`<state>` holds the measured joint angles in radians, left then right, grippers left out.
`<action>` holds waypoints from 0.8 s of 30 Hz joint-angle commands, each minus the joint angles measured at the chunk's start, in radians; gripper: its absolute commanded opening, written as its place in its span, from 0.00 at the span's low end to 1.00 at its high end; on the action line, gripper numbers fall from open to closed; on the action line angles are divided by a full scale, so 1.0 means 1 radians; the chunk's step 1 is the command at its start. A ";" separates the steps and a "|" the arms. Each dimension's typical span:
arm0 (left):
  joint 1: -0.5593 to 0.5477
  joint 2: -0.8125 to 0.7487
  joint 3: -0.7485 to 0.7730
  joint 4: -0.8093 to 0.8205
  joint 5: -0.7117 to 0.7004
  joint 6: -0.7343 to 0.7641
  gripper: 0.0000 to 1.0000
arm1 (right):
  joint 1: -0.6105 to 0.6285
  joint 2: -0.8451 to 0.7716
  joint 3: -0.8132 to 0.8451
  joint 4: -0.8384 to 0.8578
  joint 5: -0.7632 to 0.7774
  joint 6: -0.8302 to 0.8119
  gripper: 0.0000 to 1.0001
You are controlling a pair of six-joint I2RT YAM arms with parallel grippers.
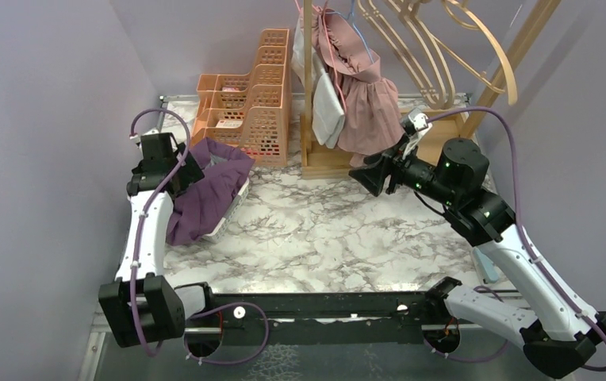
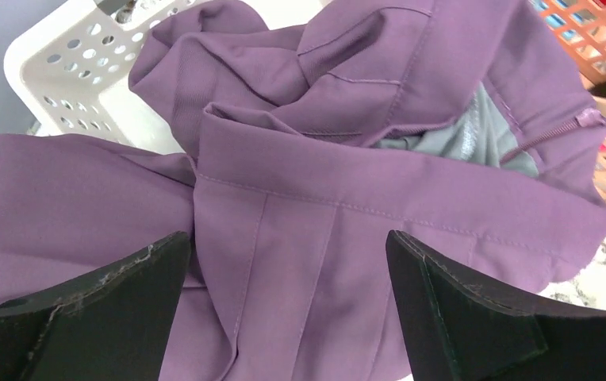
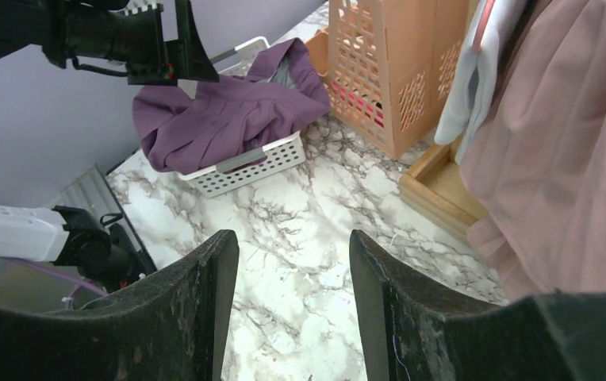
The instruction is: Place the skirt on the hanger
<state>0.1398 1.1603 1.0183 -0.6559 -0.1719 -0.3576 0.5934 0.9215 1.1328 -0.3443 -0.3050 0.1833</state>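
Skirt (image 2: 347, 198) just under L claw (image 2: 285, 242)

The bare middle of the marbled white desk (image 1: 324, 230) lies open — but the heaped purple fabric skirt (image 1: 209, 194) in its white perforated plastic basket (image 1: 234, 208) fills the left side, orange lattice plastic crates (image 1: 256, 103) wall the back, and a hanging pink pleated dress (image 1: 371, 107) crowds the right tool (image 3: 292, 236).

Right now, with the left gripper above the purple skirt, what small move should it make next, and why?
Probably lower the left gripper straight down and close on the waistband. Its jaws stand wide open and empty. The purple skirt lies bunched in the white basket directly beneath, and its stitched waistband fold runs across just ahead of the open jaws.
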 commanded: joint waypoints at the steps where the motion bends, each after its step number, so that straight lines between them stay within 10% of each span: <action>1: 0.083 0.067 -0.032 0.085 0.075 -0.062 0.97 | -0.003 0.002 -0.028 0.035 -0.060 0.057 0.58; 11: 0.121 0.192 -0.103 0.293 0.193 -0.024 0.93 | -0.003 0.038 -0.070 0.082 -0.095 0.088 0.58; 15: 0.121 0.193 -0.121 0.340 0.240 -0.008 0.67 | -0.003 0.058 -0.071 0.095 -0.082 0.085 0.58; 21: 0.121 0.160 -0.093 0.341 0.291 0.016 0.00 | -0.003 0.098 -0.035 0.079 -0.027 0.086 0.57; 24: 0.121 0.108 -0.043 0.288 0.300 0.013 0.00 | -0.003 0.111 -0.010 0.059 0.000 0.087 0.57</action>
<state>0.2596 1.3487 0.9035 -0.3573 0.0704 -0.3534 0.5934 1.0214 1.0714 -0.2867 -0.3531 0.2623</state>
